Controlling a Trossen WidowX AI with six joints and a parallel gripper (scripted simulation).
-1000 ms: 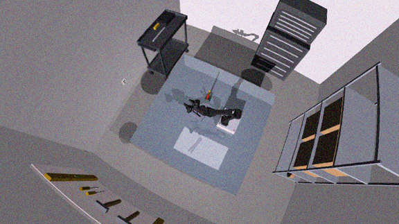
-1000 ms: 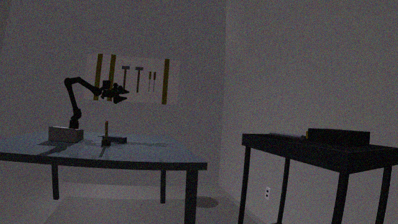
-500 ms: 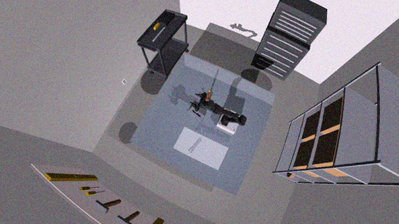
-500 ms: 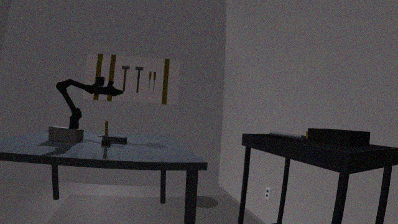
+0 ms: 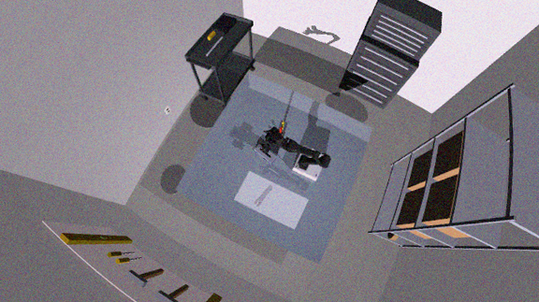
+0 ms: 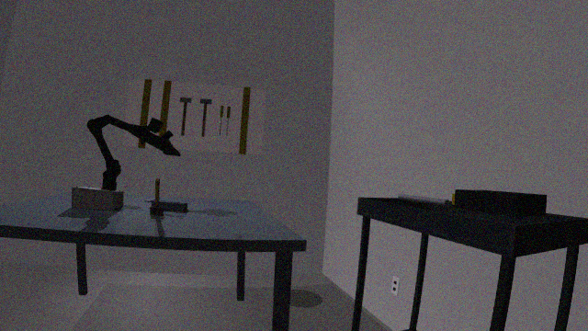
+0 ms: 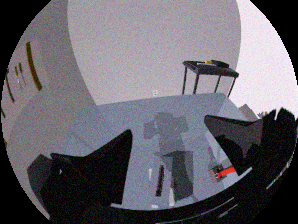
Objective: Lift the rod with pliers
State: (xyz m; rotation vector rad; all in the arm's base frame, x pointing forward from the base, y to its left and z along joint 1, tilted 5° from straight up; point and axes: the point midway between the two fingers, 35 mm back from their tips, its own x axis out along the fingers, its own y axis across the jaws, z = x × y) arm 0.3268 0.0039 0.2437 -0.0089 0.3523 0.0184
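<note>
In the top view, the dark arm (image 5: 299,146) hides part of the low block (image 5: 263,154) beneath.

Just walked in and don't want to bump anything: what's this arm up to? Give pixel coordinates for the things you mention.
Nothing is being handled yet. The arm's gripper (image 5: 263,144) (image 6: 176,154) (image 7: 169,125) is open and empty, raised above the table (image 5: 220,182) (image 6: 220,230) (image 7: 100,135). The pliers (image 6: 157,189) (image 7: 226,172) appear to stand upright on the table, ungripped. The job is to lift a rod with them; that lift has not happened.

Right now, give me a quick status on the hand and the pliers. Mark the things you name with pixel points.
Hand (image 6: 178,154) open, raised above table (image 6: 230,227). Pliers (image 6: 157,190) (image 7: 226,172) upright, ungrasped. No obstruction evident between them.
</note>
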